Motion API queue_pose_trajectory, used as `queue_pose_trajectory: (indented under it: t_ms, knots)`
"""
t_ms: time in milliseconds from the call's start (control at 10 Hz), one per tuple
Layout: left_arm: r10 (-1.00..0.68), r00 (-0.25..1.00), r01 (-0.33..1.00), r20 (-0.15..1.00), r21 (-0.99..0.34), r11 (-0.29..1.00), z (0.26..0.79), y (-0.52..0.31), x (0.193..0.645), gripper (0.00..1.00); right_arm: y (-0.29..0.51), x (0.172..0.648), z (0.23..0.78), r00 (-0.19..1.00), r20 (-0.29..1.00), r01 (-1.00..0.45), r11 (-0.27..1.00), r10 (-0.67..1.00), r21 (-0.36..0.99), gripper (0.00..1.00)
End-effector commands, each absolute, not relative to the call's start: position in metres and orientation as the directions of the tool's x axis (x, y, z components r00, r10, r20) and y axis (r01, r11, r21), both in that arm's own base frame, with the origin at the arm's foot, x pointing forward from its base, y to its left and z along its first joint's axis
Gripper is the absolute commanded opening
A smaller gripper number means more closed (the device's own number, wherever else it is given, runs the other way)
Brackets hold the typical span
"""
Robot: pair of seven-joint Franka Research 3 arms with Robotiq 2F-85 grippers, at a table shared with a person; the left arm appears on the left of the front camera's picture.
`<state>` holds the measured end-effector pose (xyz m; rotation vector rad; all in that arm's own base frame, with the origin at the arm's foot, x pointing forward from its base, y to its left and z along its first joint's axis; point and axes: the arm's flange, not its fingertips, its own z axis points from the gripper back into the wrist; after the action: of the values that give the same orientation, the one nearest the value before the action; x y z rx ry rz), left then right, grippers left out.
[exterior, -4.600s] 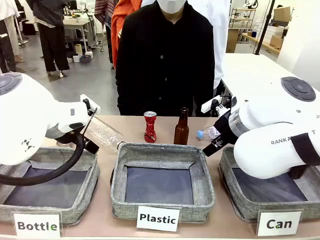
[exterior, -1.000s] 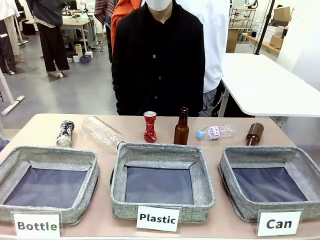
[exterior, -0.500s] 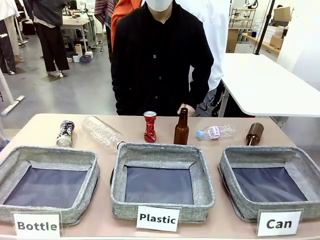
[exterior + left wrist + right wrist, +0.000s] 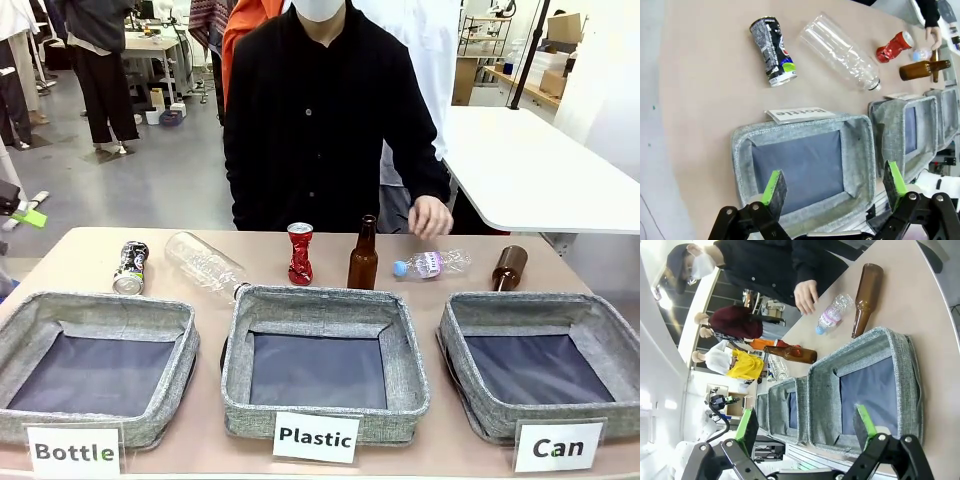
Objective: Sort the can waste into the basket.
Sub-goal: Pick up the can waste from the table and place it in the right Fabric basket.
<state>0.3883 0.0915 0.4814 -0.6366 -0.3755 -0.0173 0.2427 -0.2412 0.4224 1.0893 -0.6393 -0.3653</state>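
1. Reaching right, the person's hand [image 4: 431, 215] had left the brown bottle [image 4: 362, 255] and hovered at 12 o'clock of the small plastic bottle [image 4: 430, 264].
2. Unsorted, the red can [image 4: 300, 253] stood at the table's [image 4: 80, 250] 12 o'clock and the dark can [image 4: 130, 267] lay at 10, both well apart from the basket [image 4: 500, 308] at 4.
3. Left gripper [image 4: 834, 182] and right gripper [image 4: 806, 422] hung empty with fingers apart, seemingly leaving the person room.
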Motion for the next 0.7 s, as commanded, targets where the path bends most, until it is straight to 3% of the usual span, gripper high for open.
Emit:
queue_pose_trajectory:
  t_ms: [0,200,400,600]
  knots:
    - [0.104,0.928,0.14,0.358,-0.592,0.793,0.485,0.095,0.381,1.0,-0.244,0.245,0.423,0.756,0.328,-0.067,0.431,-0.567,0.9,1.0]
    - [0.037,0.941,0.16,0.336,-0.538,0.827,0.482,0.079,0.395,1.0,-0.244,0.245,0.423,0.756,0.328,-0.067,0.431,-0.567,0.9,1.0]
    - [0.173,0.953,-0.024,0.249,-0.506,0.862,0.472,0.057,0.447,1.0,-0.244,0.245,0.423,0.756,0.328,-0.067,0.431,-0.567,0.9,1.0]
    - [0.171,0.971,-0.08,0.166,-0.449,0.89,0.45,0.042,0.502,1.0,-0.244,0.245,0.423,0.756,0.328,-0.067,0.431,-0.567,0.9,1.0]
